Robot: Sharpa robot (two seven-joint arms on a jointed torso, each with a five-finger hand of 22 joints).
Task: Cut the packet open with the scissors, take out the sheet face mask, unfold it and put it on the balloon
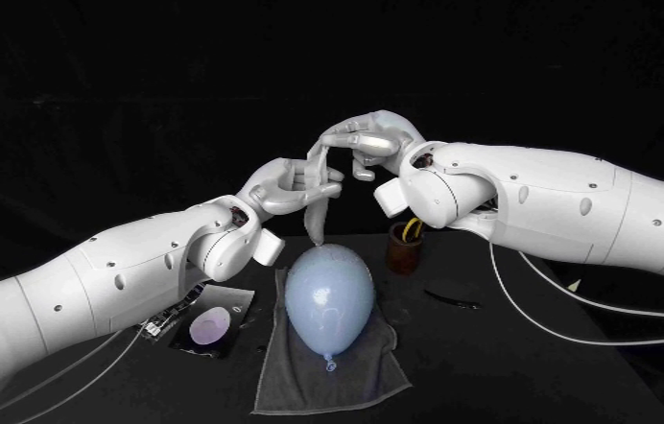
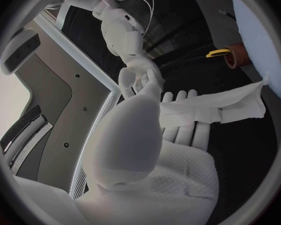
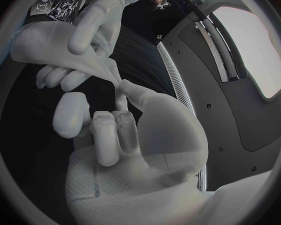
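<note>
The left hand (image 1: 291, 189) is part open around the sheet face mask (image 1: 319, 211), a limp folded strip trailing below its fingers (image 2: 192, 96) to the balloon (image 1: 329, 299). The right hand (image 1: 367, 146) pinches the upper end. Probably damp, slippery, easily torn: grip the edges.

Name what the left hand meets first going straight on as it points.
Likely the right hand, just ahead of the left hand; only the right hand holds the sheet face mask. Depth is unclear.
</note>
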